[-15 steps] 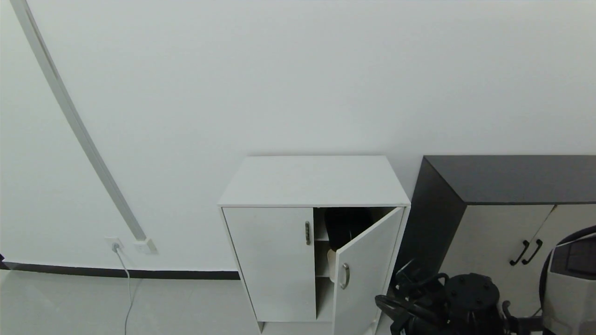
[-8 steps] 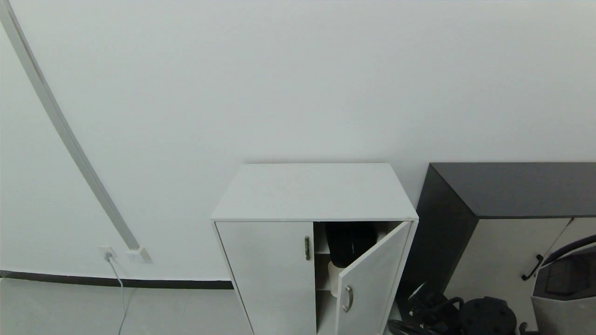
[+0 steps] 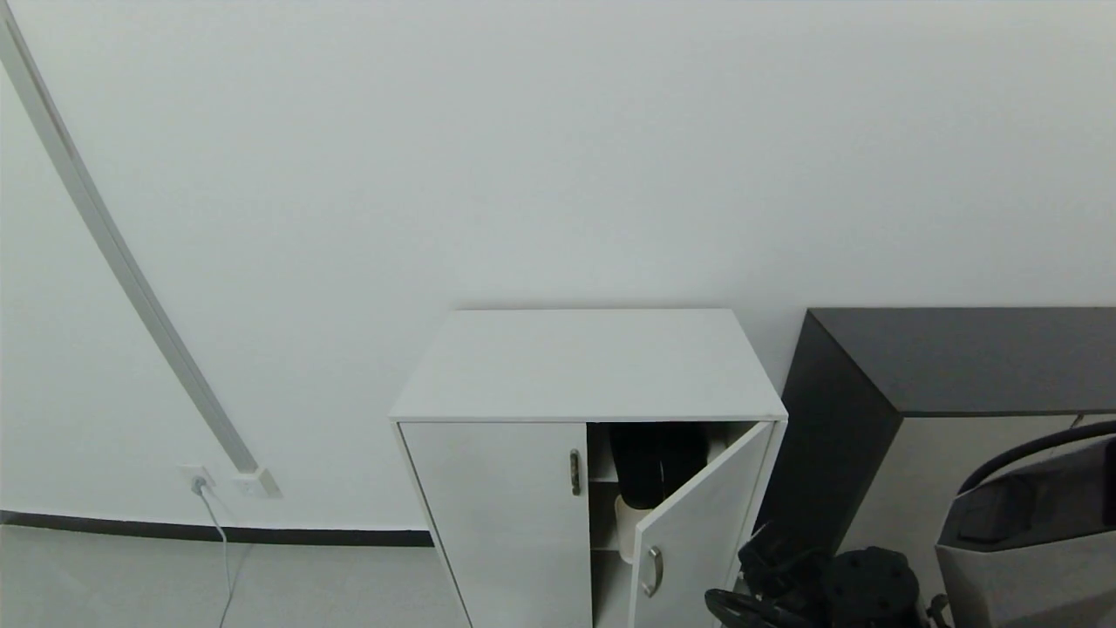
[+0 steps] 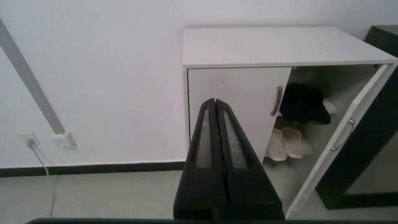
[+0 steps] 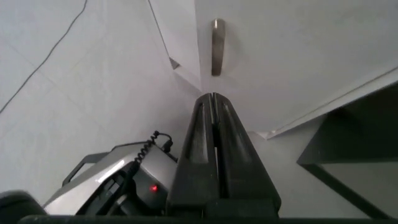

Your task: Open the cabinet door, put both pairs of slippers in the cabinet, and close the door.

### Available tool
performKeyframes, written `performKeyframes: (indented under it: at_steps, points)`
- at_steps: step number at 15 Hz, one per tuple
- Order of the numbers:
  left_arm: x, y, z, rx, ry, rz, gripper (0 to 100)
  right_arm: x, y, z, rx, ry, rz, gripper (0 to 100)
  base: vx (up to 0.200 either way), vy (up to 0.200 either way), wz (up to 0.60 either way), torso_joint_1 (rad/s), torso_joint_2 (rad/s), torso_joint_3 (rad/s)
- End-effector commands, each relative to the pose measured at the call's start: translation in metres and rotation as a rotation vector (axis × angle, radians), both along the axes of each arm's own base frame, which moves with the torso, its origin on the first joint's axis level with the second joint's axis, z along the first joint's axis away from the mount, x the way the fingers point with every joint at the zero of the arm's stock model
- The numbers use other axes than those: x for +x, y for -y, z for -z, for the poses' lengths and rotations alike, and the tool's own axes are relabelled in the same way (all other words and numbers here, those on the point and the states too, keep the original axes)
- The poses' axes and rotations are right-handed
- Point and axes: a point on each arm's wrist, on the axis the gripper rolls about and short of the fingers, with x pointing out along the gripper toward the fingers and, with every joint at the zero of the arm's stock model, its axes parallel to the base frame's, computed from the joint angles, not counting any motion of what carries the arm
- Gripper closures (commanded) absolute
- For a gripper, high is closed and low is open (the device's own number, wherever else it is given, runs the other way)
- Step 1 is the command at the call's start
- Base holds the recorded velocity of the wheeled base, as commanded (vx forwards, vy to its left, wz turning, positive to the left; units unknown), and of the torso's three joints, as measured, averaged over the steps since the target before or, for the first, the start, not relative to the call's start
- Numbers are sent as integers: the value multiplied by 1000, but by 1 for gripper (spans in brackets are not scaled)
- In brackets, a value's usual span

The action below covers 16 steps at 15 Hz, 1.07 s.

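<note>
The white cabinet stands against the wall with its left door shut and its right door swung partly open. A black pair of slippers lies on the upper shelf, and a beige pair on the shelf below. My left gripper is shut with nothing in it, held back from the cabinet front and facing the left door. My right gripper is also shut and empty. It sits low, just short of the right door's outer face, below the metal handle.
A dark cabinet with pale doors stands directly right of the open door. A wall socket with a cable and a slanted conduit are on the left. Bare floor lies left of the cabinet.
The head view has shifted, so the cabinet sits lower and larger in the picture. The right arm now sits nearer the open door. The door's angle looks about the same.
</note>
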Motion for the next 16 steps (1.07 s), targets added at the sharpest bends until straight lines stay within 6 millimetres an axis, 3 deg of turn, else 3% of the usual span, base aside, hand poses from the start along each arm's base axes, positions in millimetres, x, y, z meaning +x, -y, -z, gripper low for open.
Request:
performKeyframes:
  at_steps: [1, 7, 11, 16]
  points:
    - [0, 0, 0, -1, -1, 0, 100, 19, -11, 15, 5, 7, 20, 100, 0, 0, 0, 0, 0, 0]
    - [0, 0, 0, 1, -1, 0, 100, 71, -24, 31, 68, 79, 102, 100, 0, 0, 0, 0, 0, 0]
    - [0, 0, 0, -1, -1, 0, 100, 91, -31, 37, 100, 116, 122, 100, 0, 0, 0, 0, 0, 0]
    - [0, 0, 0, -1, -1, 0, 100, 122, -37, 29, 126, 152, 162, 100, 0, 0, 0, 0, 0, 0]
